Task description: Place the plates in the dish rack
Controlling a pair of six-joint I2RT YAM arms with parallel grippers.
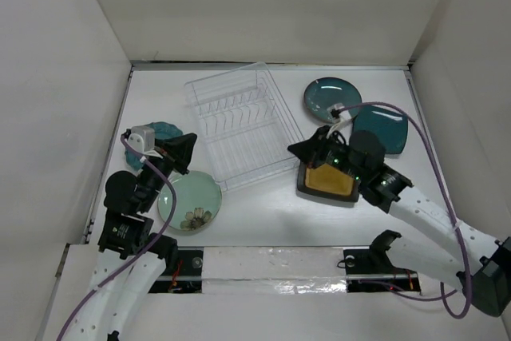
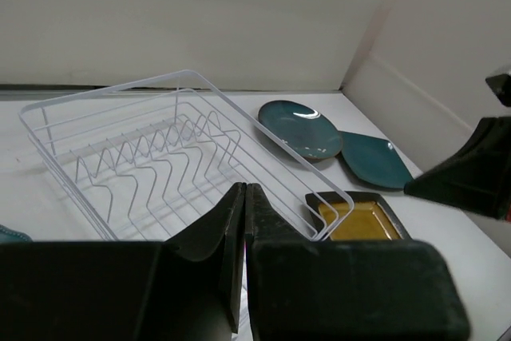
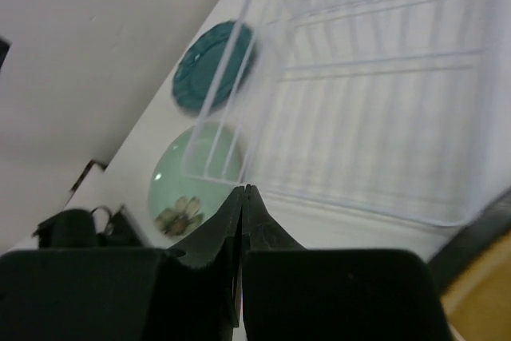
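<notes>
The clear dish rack (image 1: 240, 124) lies slanted mid-table with nothing in it; it also shows in the left wrist view (image 2: 160, 157) and the right wrist view (image 3: 383, 93). The pale green flower plate (image 1: 190, 201) lies at its near left corner. The teal scalloped plate (image 1: 164, 132) is partly hidden behind my left gripper (image 1: 192, 152), which is shut and empty. The dark teal round plate (image 1: 331, 97) and teal square plate (image 1: 382, 130) lie at the right. The amber square plate (image 1: 328, 181) lies under my right gripper (image 1: 294, 149), which is shut and empty.
White walls (image 1: 48, 101) enclose the table on the left, back and right. A taped strip (image 1: 271, 265) runs along the near edge between the arm bases. Purple cables (image 1: 415, 129) loop over the right arm.
</notes>
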